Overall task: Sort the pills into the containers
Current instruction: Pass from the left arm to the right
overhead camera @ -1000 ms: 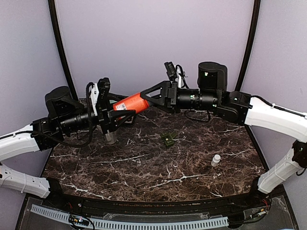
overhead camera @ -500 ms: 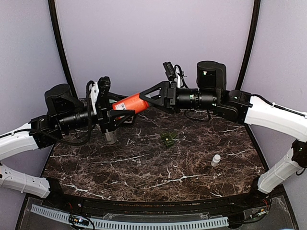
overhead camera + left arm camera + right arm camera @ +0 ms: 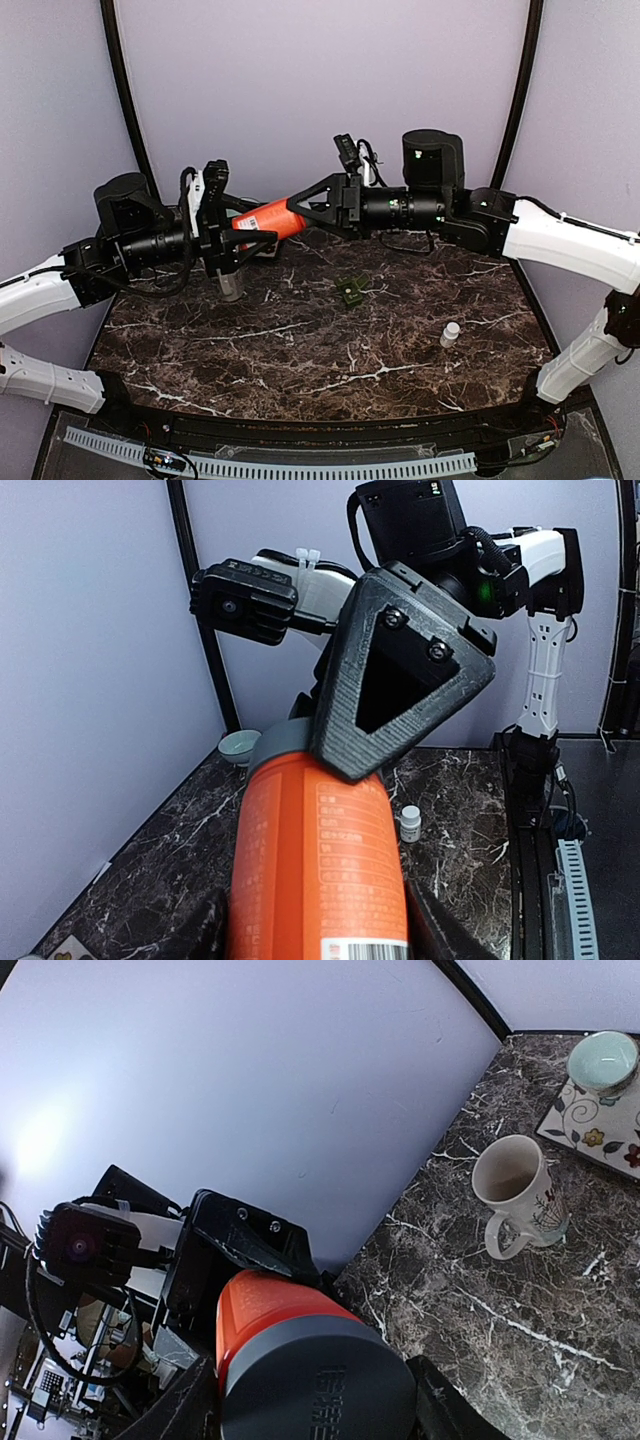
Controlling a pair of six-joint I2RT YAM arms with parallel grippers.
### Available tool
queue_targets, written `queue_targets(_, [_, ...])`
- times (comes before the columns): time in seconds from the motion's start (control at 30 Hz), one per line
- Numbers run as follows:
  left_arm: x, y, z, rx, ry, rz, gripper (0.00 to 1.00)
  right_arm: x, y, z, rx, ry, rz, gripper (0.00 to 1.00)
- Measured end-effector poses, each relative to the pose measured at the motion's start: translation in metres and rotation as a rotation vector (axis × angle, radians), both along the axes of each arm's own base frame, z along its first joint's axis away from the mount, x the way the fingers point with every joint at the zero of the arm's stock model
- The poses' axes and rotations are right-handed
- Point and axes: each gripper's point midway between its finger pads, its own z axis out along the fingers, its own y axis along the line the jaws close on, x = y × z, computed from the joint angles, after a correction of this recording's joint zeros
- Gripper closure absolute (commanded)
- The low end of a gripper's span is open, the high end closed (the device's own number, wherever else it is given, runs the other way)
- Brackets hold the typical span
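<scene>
Holding orange bottle (image 3: pixel 268 217) tilted in the air over back left of worktop (image 3: pixel 300 350), between the two arms. Clamping its orange body with left end effector (image 3: pixel 243 238). Pinching its grey cap (image 3: pixel 318 1380) end with right end effector (image 3: pixel 300 210). Noting small white bottle (image 3: pixel 451 333) standing upright at right of worktop, well apart. Noting mug (image 3: pixel 518 1196) and pale bowl (image 3: pixel 603 1060) near back left edge, bowl sitting on a flowered mat (image 3: pixel 590 1130)

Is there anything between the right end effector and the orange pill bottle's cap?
Nothing visible. The right end effector is clamped on the grey cap of the orange pill bottle, which the left end effector holds in mid-air.
</scene>
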Motion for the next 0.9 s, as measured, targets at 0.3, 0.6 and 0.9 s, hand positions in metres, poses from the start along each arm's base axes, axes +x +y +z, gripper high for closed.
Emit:
queue_targets(0.3, [0.0014,0.0016,-0.0028,0.001,0.027,-0.011,0.88,-0.0009,0.0029,0.0004,0.019,0.019,0.010,0.93])
queue_targets(0.6, [0.0009,0.0019,-0.0034,-0.002,0.044,-0.018,0.67,-0.0009,0.0014,-0.0005,0.031,0.023,0.004,1.00])
queue_targets(0.9, [-0.0005,0.0010,-0.0021,-0.009,0.047,-0.028,0.45,-0.0021,-0.0034,-0.0012,0.037,0.026,-0.006,1.00])
